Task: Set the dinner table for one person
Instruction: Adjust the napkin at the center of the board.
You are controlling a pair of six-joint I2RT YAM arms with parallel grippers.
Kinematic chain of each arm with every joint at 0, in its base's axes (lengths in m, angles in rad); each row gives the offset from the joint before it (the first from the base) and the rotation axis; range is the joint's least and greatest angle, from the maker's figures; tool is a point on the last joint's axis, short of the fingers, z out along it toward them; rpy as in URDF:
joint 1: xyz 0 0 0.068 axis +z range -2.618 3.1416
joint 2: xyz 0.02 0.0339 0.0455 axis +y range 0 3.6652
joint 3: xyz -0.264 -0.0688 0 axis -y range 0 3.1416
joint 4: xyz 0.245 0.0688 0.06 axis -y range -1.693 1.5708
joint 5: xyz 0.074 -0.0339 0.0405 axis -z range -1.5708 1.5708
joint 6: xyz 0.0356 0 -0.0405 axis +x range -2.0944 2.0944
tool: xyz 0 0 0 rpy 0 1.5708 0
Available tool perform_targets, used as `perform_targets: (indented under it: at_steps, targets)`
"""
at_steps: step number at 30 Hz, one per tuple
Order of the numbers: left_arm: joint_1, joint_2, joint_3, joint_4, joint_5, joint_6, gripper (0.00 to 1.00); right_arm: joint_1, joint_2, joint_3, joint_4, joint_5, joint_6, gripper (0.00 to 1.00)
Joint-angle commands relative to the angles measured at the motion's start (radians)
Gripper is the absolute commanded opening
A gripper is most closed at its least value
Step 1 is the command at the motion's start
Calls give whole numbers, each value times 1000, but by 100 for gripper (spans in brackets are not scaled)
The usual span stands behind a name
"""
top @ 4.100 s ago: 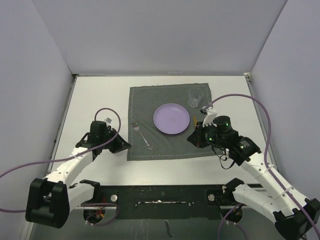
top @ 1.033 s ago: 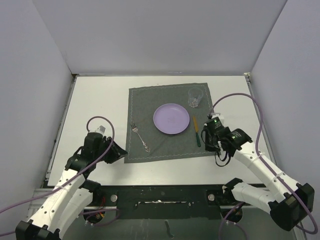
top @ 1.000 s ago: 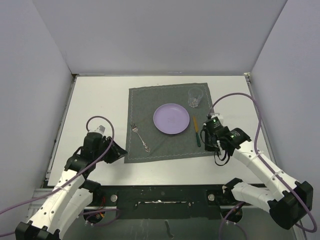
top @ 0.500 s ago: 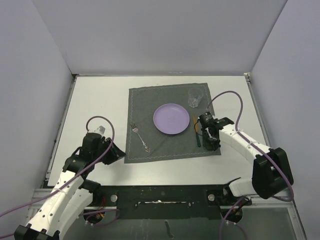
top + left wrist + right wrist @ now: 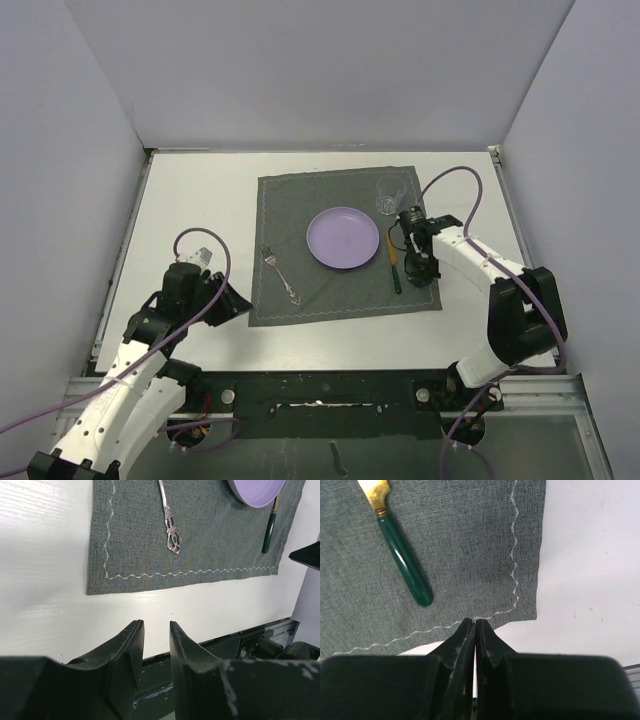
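The white bench (image 5: 190, 210) carries a dark grey stitched placemat (image 5: 285, 205) lying flat at about its middle, a little toward twelve o'clock, with bare white surface showing on every side.

placemat (image 5: 300, 200) dark grey, white zigzag stitch | plate (image 5: 343, 237) lilac | knife (image 5: 394, 263) green handle, gold blade | dinner table (image 5: 200, 200) white

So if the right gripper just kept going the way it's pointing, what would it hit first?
The right gripper would likely meet the grey placemat near its corner, beside the knife; depth is unclear.
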Motion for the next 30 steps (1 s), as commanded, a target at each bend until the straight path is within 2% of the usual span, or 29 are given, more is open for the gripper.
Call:
perform_targets:
  at_steps: [1,11,17,30]
  targets:
    - [12,10,43,53,29,24,26,-29,52,41,-10,30,2,0]
    - [17,37,37,74,43,35,26,-137,35,-34,17,-10,-44,0]
    - [18,40,37,81,54,23,26,-179,4,-87,77,-133,-53,0]
    - [19,5,28,76,59,-1,26,-196,183,-110,147,-213,-51,0]
